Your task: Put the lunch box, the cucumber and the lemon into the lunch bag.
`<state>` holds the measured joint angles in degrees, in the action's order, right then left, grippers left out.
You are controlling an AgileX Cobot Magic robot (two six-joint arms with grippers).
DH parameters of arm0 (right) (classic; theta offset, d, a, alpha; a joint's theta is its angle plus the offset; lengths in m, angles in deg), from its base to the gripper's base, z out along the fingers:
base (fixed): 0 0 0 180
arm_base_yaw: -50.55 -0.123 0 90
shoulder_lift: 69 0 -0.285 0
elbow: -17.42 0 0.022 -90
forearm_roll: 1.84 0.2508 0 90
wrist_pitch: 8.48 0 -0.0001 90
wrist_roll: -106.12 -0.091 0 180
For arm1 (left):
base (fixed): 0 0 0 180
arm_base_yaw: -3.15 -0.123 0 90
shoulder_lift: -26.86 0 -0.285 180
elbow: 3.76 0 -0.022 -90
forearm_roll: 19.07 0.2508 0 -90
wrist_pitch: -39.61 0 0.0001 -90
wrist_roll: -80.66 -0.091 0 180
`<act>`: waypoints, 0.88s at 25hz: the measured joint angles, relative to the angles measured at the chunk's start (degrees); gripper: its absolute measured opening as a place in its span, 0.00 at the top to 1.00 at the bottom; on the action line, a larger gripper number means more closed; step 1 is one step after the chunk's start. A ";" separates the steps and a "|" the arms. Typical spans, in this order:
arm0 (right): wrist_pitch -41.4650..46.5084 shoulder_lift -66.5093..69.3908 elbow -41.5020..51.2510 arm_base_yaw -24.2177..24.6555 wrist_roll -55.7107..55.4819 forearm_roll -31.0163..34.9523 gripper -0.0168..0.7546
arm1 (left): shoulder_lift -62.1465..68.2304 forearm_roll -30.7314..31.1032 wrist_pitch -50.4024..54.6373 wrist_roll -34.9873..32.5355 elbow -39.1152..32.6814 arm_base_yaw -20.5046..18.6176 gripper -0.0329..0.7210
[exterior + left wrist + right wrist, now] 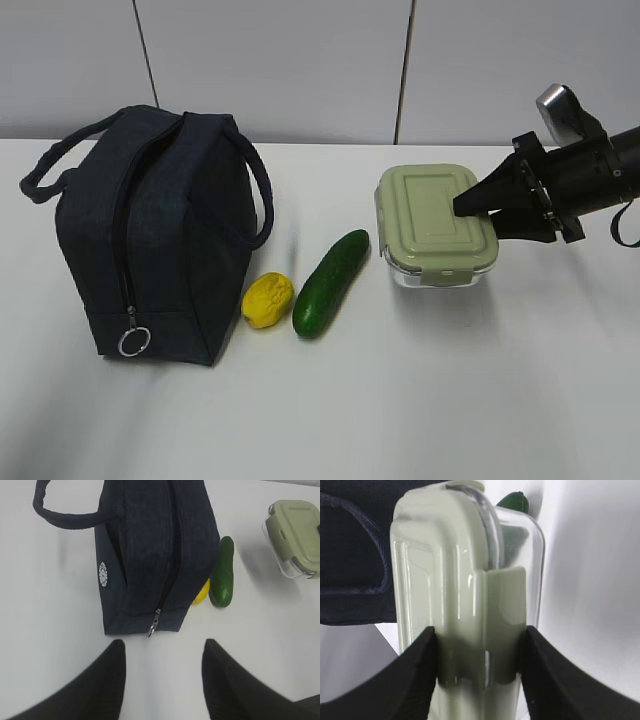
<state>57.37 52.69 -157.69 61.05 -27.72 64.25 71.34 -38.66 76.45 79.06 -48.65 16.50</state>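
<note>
Two fingers of the right gripper (480, 667) are closed against the box (437, 226) end; the left gripper (162, 672) is held open, empty, near the bag (152, 550).

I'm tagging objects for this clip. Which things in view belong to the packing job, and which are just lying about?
Belong to the job:
bag, zipper open
lunch box, right pincer closing around its end
cucumber
lemon
left pincer, open, in front of the bag's zipper ring

Just lying about:
nothing, only the bare white table
</note>
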 joint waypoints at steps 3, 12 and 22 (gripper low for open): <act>0.00 -0.15 0.00 0.00 -0.86 0.10 0.49 | 2.81 0.00 -0.41 0.00 1.51 0.00 0.49; 0.00 -0.79 0.00 -2.29 -1.73 1.13 0.49 | 16.22 4.01 -0.45 0.00 9.88 0.00 0.39; 0.00 -7.54 0.47 -2.38 -2.61 3.19 0.49 | 28.19 5.82 -0.35 0.00 18.39 0.00 0.39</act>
<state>57.37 45.15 -157.23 58.67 -30.33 67.45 99.53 -32.84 76.10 79.06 -30.26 16.50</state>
